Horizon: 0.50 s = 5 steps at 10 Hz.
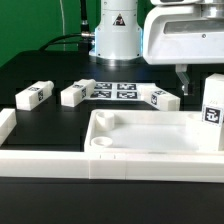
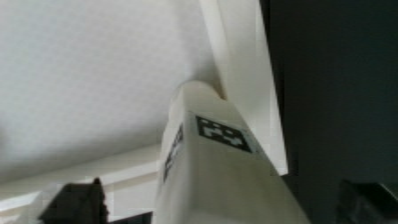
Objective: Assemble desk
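One leg (image 1: 213, 110) stands upright on the top (image 1: 120, 150) at the exterior view's right edge, the gripper (image 1: 198, 76) spread open around it, while three loose legs (image 1: 78, 93) across mid-frame look unfitted.

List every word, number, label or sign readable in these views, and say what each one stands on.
No word or number is readable in either view.
Dark triangular sign on the robot base: too small to read.
Square black-and-white tags on the marker board, the upright leg and the lying legs: patterns, no text.
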{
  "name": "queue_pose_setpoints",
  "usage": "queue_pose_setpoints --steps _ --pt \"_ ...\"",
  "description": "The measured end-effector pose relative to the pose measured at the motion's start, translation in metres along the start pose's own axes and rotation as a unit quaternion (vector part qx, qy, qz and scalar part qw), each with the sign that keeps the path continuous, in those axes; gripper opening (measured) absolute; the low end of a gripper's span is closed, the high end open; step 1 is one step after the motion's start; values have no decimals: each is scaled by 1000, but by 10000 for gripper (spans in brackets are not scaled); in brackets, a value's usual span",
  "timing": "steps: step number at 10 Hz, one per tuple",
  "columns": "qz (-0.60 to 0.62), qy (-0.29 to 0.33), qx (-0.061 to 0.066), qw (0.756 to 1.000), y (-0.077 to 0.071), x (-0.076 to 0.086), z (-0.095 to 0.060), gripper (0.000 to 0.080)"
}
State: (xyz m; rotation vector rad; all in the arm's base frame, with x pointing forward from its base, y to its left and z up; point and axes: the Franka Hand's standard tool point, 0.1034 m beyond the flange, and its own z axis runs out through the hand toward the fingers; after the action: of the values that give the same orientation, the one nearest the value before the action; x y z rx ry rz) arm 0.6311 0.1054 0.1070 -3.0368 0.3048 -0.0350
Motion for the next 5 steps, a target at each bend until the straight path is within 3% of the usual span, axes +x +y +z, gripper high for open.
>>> queue_pose_setpoints --steps 1,5 --pt "-46 1 -5 999 -2 0 0 648" --pt "-211 1 -8 977 0 1 -1 648"
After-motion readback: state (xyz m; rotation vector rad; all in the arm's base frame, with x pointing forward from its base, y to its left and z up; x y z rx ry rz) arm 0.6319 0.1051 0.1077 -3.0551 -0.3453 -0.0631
